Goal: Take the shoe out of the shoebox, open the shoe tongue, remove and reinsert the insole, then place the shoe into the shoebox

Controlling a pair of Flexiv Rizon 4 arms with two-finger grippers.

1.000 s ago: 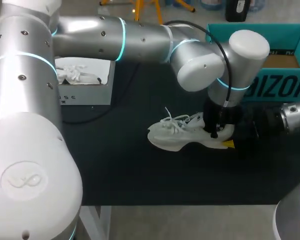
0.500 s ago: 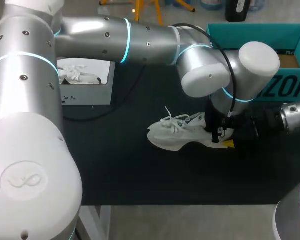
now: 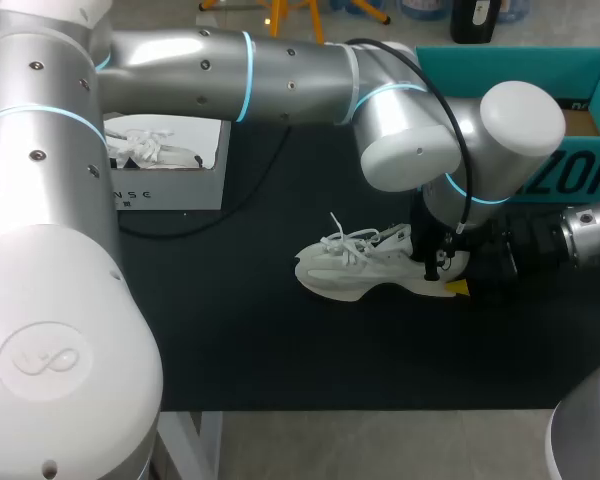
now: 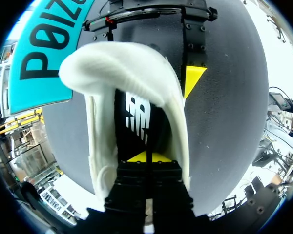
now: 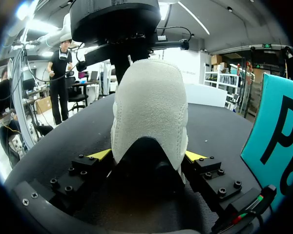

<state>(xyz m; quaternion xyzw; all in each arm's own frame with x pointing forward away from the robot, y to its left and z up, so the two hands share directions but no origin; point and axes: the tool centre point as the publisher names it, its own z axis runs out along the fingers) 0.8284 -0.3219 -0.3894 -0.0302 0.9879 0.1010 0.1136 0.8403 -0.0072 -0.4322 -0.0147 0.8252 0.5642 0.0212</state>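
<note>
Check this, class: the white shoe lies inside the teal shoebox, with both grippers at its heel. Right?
No. The white shoe lies on the black table, outside the teal shoebox, not inside it; the head view shows this. The left gripper and right gripper are at its heel.

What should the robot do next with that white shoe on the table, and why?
Probably the left hand should draw up slowly, to try pulling the insole out. It is down inside the opening of the shoe, right at the dark insole, while the right hand clamps the heel from both sides, steadying the shoe on the table.
</note>
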